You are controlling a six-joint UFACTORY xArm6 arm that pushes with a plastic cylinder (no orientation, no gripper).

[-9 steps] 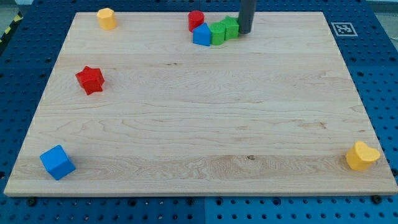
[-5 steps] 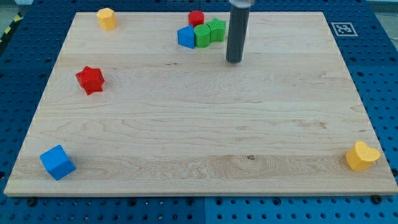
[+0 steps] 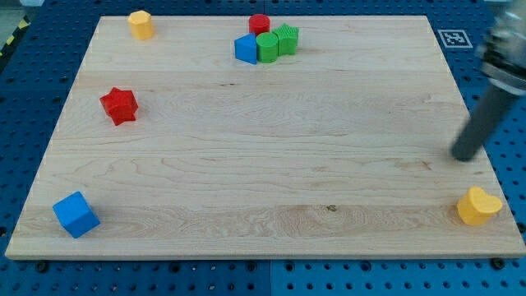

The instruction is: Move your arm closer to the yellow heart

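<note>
My tip point(image 3: 466, 156) just beyond yellow heart point(image 3: 479, 205)

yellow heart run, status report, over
My tip at the board's right edge, just beyond the yellow heart, not touching. Path between them clear.

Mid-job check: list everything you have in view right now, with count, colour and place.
yellow heart: 1, yellow, board's bottom right corner
yellow block: 1, yellow, top left corner, shape unclear
red cylinder: 1, red, top centre
blue block: 1, blue, left end of the top-centre cluster
green blocks: 2, green, right of that blue block
red star: 1, red, left side
blue cube: 1, blue, bottom left corner
wooden board: 1, light wood
marker tag: 1, black and white, top right, off the board
my tip: 1, dark, just beyond the yellow heart, apart from it
</note>
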